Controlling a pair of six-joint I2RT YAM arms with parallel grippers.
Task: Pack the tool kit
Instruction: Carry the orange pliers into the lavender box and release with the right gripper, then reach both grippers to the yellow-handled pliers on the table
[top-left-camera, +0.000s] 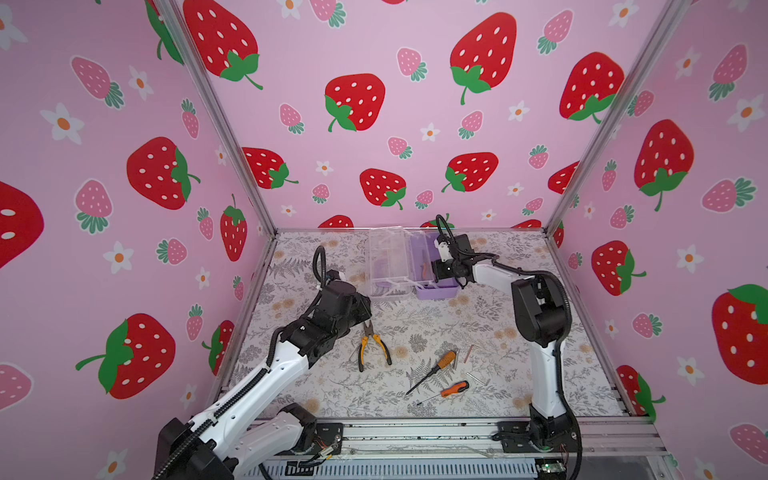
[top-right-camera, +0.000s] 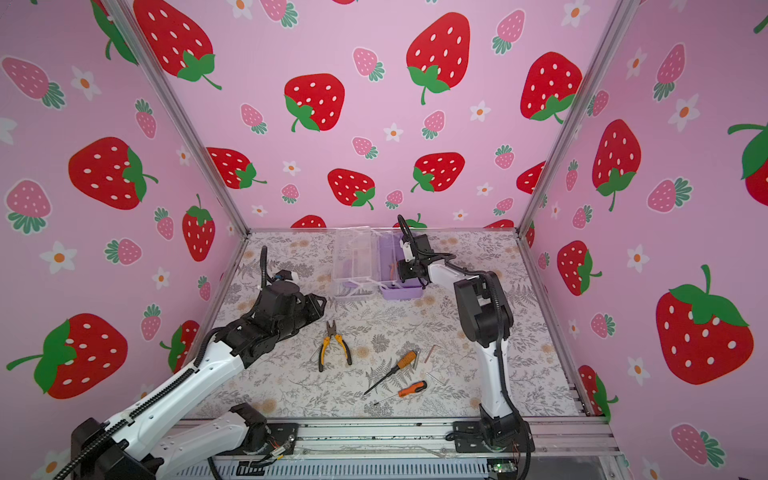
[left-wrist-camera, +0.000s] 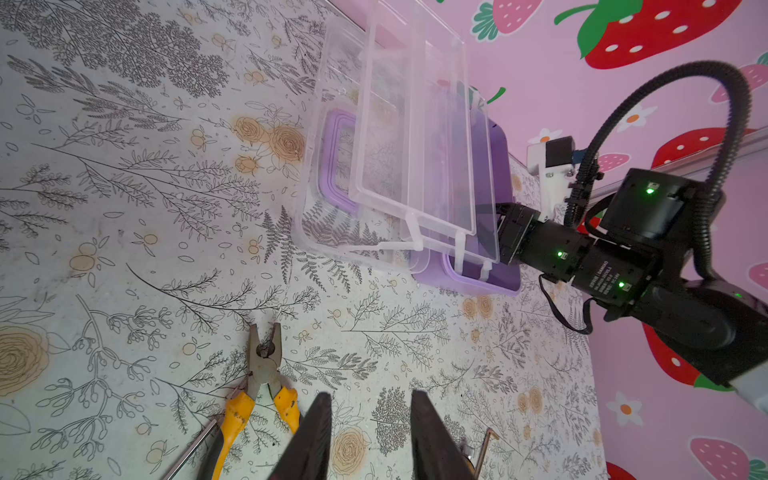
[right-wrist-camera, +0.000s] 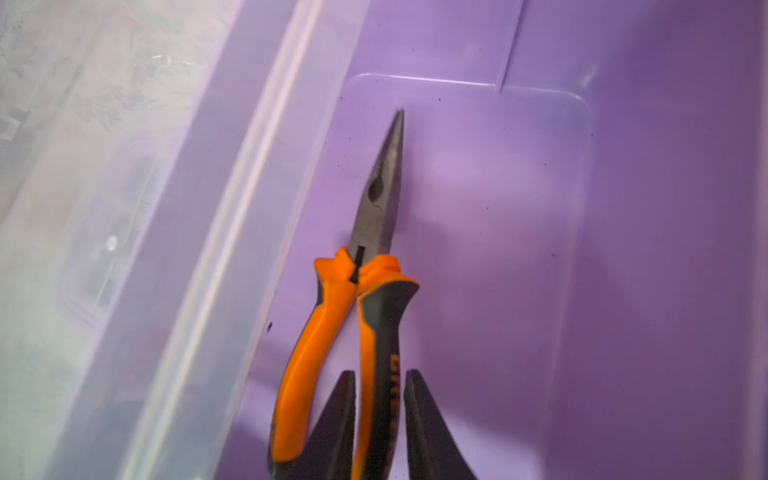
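The main risk sits inside the small rectangular lilac plastic box (top-left-camera: 438, 293), which stands at the middle of the desk's (top-left-camera: 498, 324) far edge. There the right gripper (right-wrist-camera: 379, 372) has its fingers either side of one handle of the orange-and-grey needle-nose pliers (right-wrist-camera: 382, 187). I cannot tell whether they pinch it or merely flank it. A lift with a finger catching that handle would likely drag the pliers back out. It could also jolt the light box and its clear hinged lid (top-left-camera: 386, 257), which is folded open towards the desk's left edge. The pliers appear to lie on the box floor, nose closed, close to one long wall. The left gripper (left-wrist-camera: 370, 394) hovers with fingers spread and empty near the yellow-handled pliers (left-wrist-camera: 264, 365) mid-desk. Two orange-handled screwdrivers (top-left-camera: 446, 358) and small metal bits (top-left-camera: 473, 377) wait nearer the front edge, unpacked.
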